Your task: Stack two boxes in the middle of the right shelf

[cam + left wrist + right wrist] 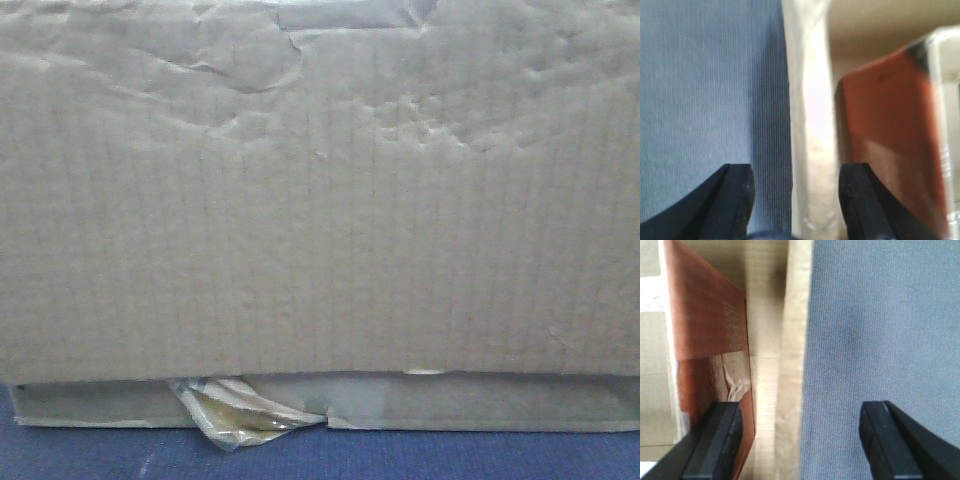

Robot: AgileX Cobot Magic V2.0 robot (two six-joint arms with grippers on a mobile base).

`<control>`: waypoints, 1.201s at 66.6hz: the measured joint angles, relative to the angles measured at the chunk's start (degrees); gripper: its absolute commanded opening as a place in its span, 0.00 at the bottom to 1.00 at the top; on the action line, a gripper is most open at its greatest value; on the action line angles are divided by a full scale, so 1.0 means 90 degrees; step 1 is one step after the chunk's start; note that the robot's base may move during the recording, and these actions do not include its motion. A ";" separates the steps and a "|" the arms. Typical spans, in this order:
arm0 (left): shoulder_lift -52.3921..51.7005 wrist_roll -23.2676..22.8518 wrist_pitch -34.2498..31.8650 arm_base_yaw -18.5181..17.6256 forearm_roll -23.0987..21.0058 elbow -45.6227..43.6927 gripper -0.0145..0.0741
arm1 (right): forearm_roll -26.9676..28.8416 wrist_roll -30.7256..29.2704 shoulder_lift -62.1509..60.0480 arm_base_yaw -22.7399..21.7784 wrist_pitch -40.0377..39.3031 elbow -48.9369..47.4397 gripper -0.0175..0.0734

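**Left wrist view:** The left gripper point(797, 172) is pointing toward 12 o'clock with its black fingers point(735, 200) spread wide and gripping nothing. One finger is sitting at 7 o'clock over blue cloth point(705, 90), the other at 5 o'clock. Only the tips are showing, and the rest is cut off by the bottom edge. Between the tips, the pale wall edge of the cardboard box point(810, 130) is running from 6 to 12 o'clock. Blur is making it hard to say whether the edge is touching either finger. Beyond the wall, at 3 o'clock, an orange-brown box point(885, 140) is lying on the side away from the cloth. Its far end is soft and its right flank is smeared along a pale cardboard edge point(941, 100).

**Right wrist view:** The right gripper point(800, 407) is mirroring that pose, also aiming at 12 o'clock with its own black fingers point(715, 445) spread wide and empty, again straddling a cardboard wall edge. Here the cloth is lying at 3 o'clock. The orange-brown box is standing at 9 to 11 o'clock, its label too blurred to read and its top cropped.

**Front camera:** One dented face of the cardboard box is filling nearly the whole frame, with its top and sides cut off. The box is resting on the blue cloth, which is showing only as a strip at 6 o'clock. Torn tape point(235, 415) is curling loose at 7 o'clock.
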 measured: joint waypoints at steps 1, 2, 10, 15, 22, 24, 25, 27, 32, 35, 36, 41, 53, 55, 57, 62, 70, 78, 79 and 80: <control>0.0000 0.0000 0.0000 0.0000 0.0000 -0.0002 0.50 | 0.0000 0.0000 0.0000 0.0000 0.0000 0.0000 0.61; 0.0000 0.0000 0.0000 0.0000 0.0000 -0.0002 0.50 | 0.0000 0.0000 0.0000 0.0000 0.0000 0.0000 0.61; 0.0005 0.0000 0.0000 0.0000 0.0011 -0.0002 0.50 | 0.0000 0.0000 0.0000 0.0000 0.0000 0.0000 0.61; 0.0005 0.0000 0.0000 0.0000 0.0011 -0.0002 0.50 | 0.0000 0.0000 0.0000 0.0000 0.0000 0.0000 0.61; 0.0005 0.0000 0.0000 0.0000 0.0011 -0.0002 0.46 | 0.0000 0.0000 0.0000 0.0000 0.0000 0.0000 0.55; 0.0005 0.0000 0.0000 0.0000 0.0011 -0.0002 0.43 | 0.0000 0.0000 0.0000 0.0000 0.0000 0.0000 0.50; 0.0005 0.0000 0.0000 0.0000 0.0011 -0.0002 0.39 | 0.0000 0.0000 0.0000 0.0000 0.0000 0.0000 0.48; 0.0005 0.0000 0.0000 0.0000 0.0011 -0.0002 0.33 | 0.0000 0.0000 0.0000 0.0000 0.0000 0.0000 0.41; 0.0005 0.0000 0.0000 0.0000 -0.0006 -0.0002 0.14 | 0.0012 0.0000 0.0000 0.0000 0.0000 0.0000 0.17; 0.0005 0.0000 0.0000 -0.0004 -0.0051 -0.0002 0.04 | 0.0049 0.0000 0.0000 0.0000 0.0000 0.0000 0.02; 0.0005 0.0000 0.0000 -0.0015 -0.0051 -0.0002 0.04 | 0.0090 0.0000 0.0000 0.0000 -0.0012 0.0000 0.01; 0.0005 0.0000 0.0000 -0.0015 -0.0051 -0.0002 0.04 | 0.0100 -0.0011 0.0000 0.0013 -0.0012 0.0000 0.01; 0.0005 -0.0125 0.0000 -0.0015 0.0014 -0.0002 0.04 | 0.0086 -0.0011 0.0000 0.0013 -0.0012 0.0000 0.01; 0.0015 -0.0193 0.0000 -0.0015 0.0033 -0.0002 0.04 | 0.0033 -0.0011 0.0000 0.0037 -0.0012 0.0000 0.01; 0.0015 -0.0256 0.0000 -0.0029 0.0071 -0.0002 0.04 | -0.0020 0.0037 0.0000 0.0063 -0.0012 0.0000 0.01; 0.0015 -0.0434 0.0000 -0.0151 0.0275 -0.0002 0.04 | -0.0277 0.0226 0.0000 0.0188 0.0000 0.0000 0.01; 0.0015 -0.0757 0.0025 -0.0443 0.0721 -0.0002 0.04 | -0.0618 0.0490 0.0000 0.0436 0.0000 0.0000 0.01; -0.0011 -0.0888 0.0052 -0.0605 0.0935 -0.0002 0.04 | -0.0730 0.0590 -0.0058 0.0545 0.0026 0.0004 0.01; -0.0011 -0.0886 0.0052 -0.0609 0.0947 -0.0002 0.04 | -0.0745 0.0603 -0.0083 0.0549 0.0026 0.0015 0.01; -0.0028 -0.0886 0.0052 -0.0609 0.0953 -0.0002 0.04 | -0.0746 0.0603 -0.0092 0.0560 0.0026 0.0014 0.01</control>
